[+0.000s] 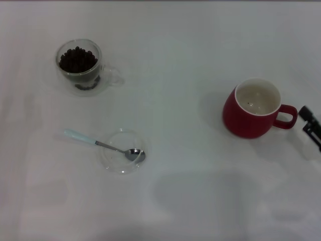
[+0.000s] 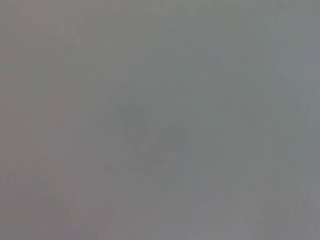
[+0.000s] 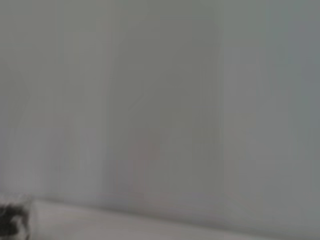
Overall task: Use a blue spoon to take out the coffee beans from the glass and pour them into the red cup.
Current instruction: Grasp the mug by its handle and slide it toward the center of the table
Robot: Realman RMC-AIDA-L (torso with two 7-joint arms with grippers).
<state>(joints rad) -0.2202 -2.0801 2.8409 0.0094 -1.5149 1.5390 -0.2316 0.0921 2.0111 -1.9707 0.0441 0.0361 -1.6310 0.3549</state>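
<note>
Start at your far left, where the glass [image 1: 80, 66] stands upright on the white table [image 1: 190, 201] with the coffee beans [image 1: 77, 59] heaped nearly to its rim and its clear handle turned toward the centre. Nearer you and a little to the right lies the blue spoon [image 1: 103, 145], its pale handle pointing back toward the left and resting off the edge of a flat clear glass dish [image 1: 124, 151], its metal bowl sitting in the dish. Nothing has been scooped yet, and judge the step in hand as grasping the red cup. The left gripper is out of sight in every view, and its wrist camera shows only blank surface, so you cannot tell how its fingers stand. Later, bring it down over the exposed blue handle, well clear of the dish rim, and close across the handle's width so the bowl stays level when lifted. Avoid nudging the dish, which would likely slide easily. Well apart on the right stands the red cup [image 1: 252, 108], upright, its cream inside almost bare, loop handle facing right. Just beyond that handle, at the frame's edge, the right gripper [image 1: 311, 126] shows only partly; its fingers are part open.
</note>
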